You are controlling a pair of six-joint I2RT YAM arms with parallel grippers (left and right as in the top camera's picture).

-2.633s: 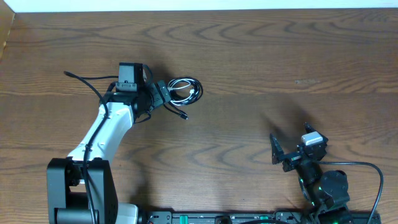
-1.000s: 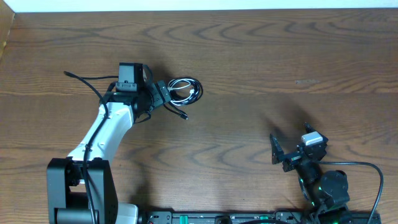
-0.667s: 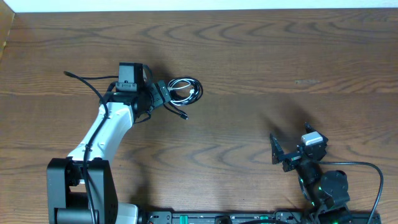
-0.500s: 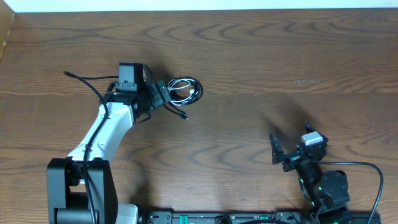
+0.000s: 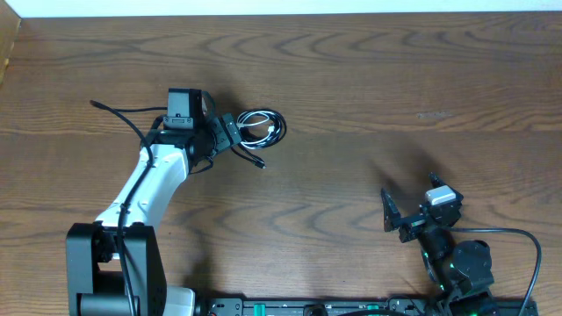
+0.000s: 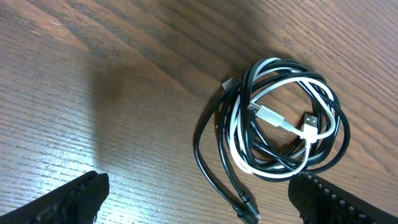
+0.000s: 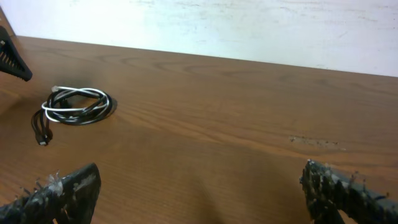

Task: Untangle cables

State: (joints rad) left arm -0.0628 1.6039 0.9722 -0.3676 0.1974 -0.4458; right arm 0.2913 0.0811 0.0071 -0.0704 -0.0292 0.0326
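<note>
Untangling had not visibly begun. The black cable (image 6: 311, 165) and the white cable (image 6: 277, 118) lay wound together in one flat coil on the bench (image 5: 395, 88), the white strands threaded through the black loops and both white plug ends lying inside the ring. Judged from this, the whole task was left: neither cord had been lifted, pulled free or laid out apart.

The bundle sat left of centre in the far half of the bench, just in front of the left pincer (image 6: 196, 190), which was spread wide and touched neither cord. The right pincer (image 7: 199, 177), also spread wide and empty, was at the near right edge, well apart from the coil.

In the overhead view the coil was a slightly flattened oval, its long axis running roughly left to right. A free black tail left its left side and curved toward the near edge, ending in a small plug.
</note>
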